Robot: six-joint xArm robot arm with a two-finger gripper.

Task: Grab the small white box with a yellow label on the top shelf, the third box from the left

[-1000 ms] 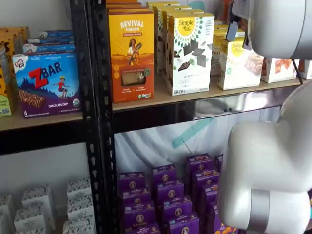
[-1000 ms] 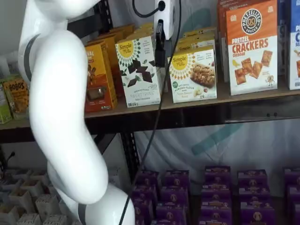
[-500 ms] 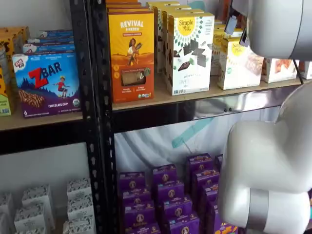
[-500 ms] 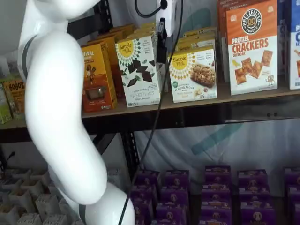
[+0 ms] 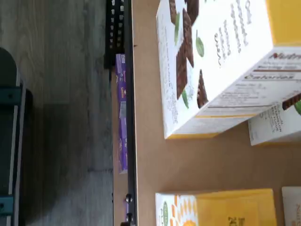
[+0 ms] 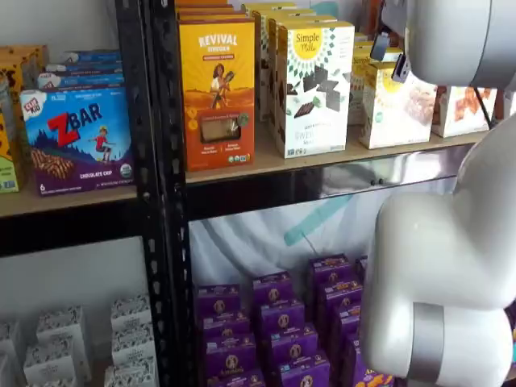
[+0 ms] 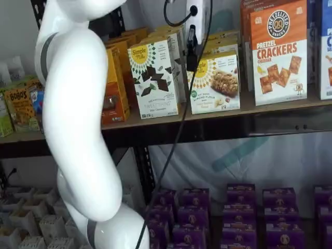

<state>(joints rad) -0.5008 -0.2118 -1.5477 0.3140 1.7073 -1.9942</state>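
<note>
The top shelf (image 7: 270, 110) carries its cartons along the front edge, faces outward. I hang my gripper (image 7: 191, 52) in front of the small white box (image 7: 217, 83), beside the taller white box (image 7: 154, 78), to take it from above. My jaws are wide open.

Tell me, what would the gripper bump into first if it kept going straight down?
Probably the top shelf. In a shelf view the gripper hangs by the small white box's upper left corner, fingers pointing down. Depth is unclear, so it might slip beside it onto the top shelf.
</note>
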